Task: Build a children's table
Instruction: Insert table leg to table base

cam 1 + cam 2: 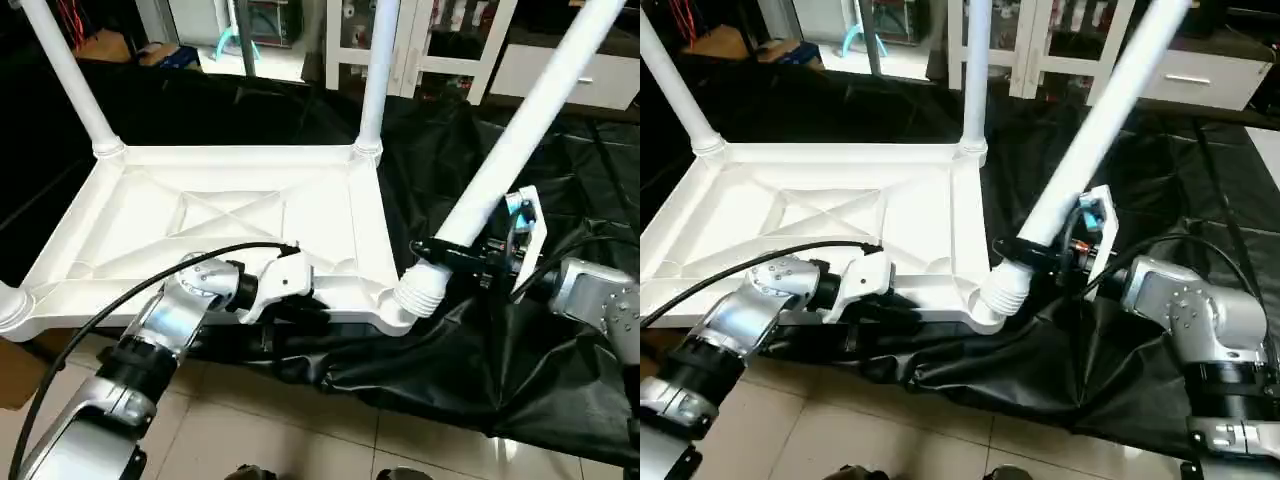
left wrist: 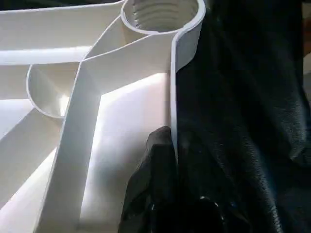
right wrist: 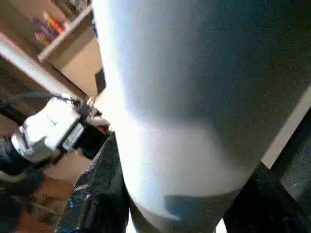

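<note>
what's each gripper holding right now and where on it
Right gripper grips the tilted leg just above its threaded end. Left gripper is shut on the table top's near rim.

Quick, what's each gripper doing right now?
Left gripper: shut on the table top's near rim.
Right gripper: closed around the tilted leg.

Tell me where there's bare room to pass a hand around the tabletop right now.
Free: the ribbed underside of the tabletop between the two far upright legs and the near rim. Also the black sheet beyond the right gripper. Crowded: the near right corner socket, where the tilted leg enters, and the near rim at the left gripper.
</note>
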